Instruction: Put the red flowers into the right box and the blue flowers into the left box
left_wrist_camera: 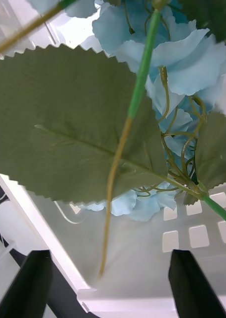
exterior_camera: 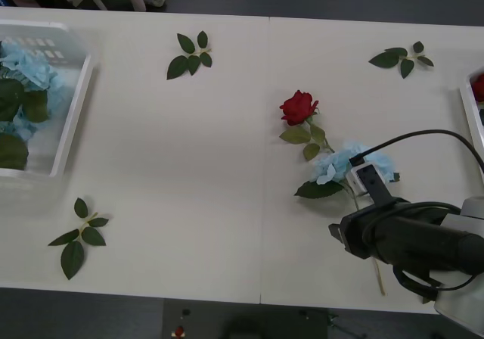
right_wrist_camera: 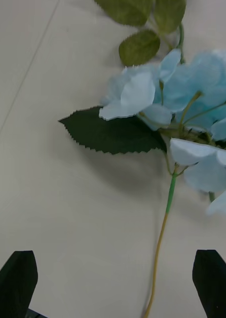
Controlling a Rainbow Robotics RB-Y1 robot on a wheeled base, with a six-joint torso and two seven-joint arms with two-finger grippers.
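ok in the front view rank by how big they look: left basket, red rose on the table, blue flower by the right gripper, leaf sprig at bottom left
1. left basket, far the largest, though cut off by the frame edge
2. blue flower, partly hidden by the right gripper
3. leaf sprig and red rose with its leaves: too close to rank

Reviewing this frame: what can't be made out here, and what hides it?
- Right box: front view's right edge cuts it off; contents beyond a red patch unclear.
- Left box: cut off by the front view's left edge.
- Blue flower on the table: the right gripper covers the middle of its stem in the front view.
- Left gripper, fingers open over the left box: whether the stem touches the basket is unclear.
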